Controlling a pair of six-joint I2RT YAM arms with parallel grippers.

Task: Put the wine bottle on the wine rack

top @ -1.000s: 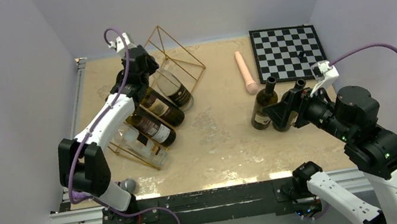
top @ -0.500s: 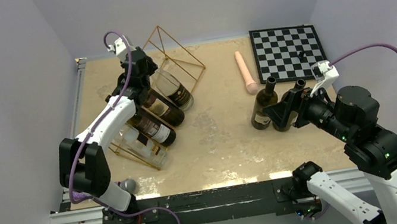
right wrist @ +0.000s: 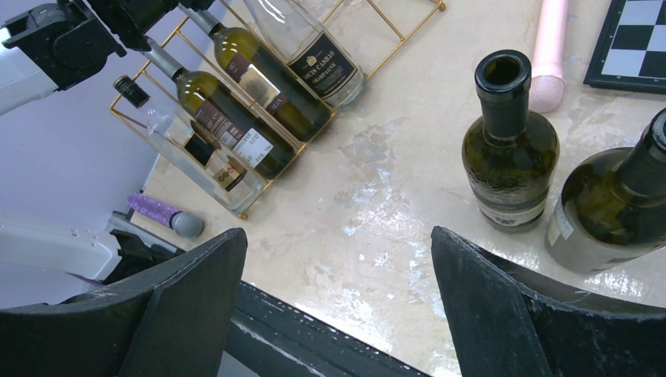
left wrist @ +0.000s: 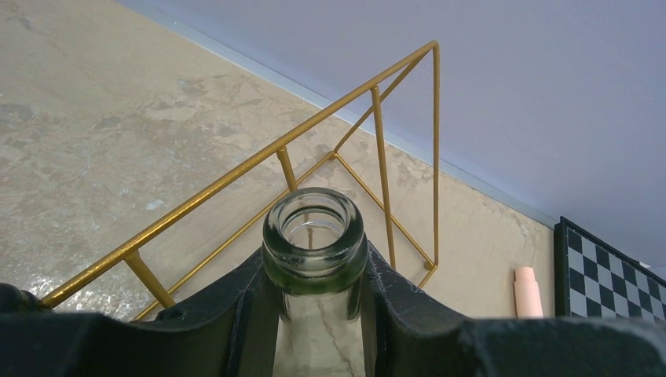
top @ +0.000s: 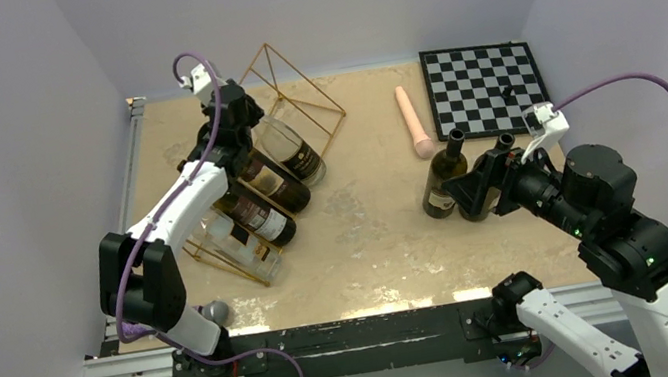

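Your left gripper [left wrist: 317, 318] is clamped tight on the neck of the clear wine bottle [left wrist: 314, 236], one black finger [left wrist: 247, 314] on each side just below the glass lip. That bottle lies slanted in the wine rack [top: 304, 77], in the fourth slot from the near end. Its base with the dark label points toward the middle of the table [top: 377, 232], and its neck rises toward the far left corner. From the left wrist view you look straight at its open mouth, with the rack's gold top bar [left wrist: 275, 149] running behind it.

The rack stands in the far left part of the table. Three more bottles [top: 273, 183] [top: 253, 216] [top: 238, 244] lie side by side in the slots nearer you.

Your right gripper [right wrist: 338, 236] is spread wide and holds nothing. It hangs above the right half of the table, just beside two upright dark bottles [right wrist: 509, 149] [right wrist: 620, 204] that stand close together.

A chessboard [top: 481, 84] lies in the far right corner, with a pink cylinder [top: 414, 120] flat beside its left edge.
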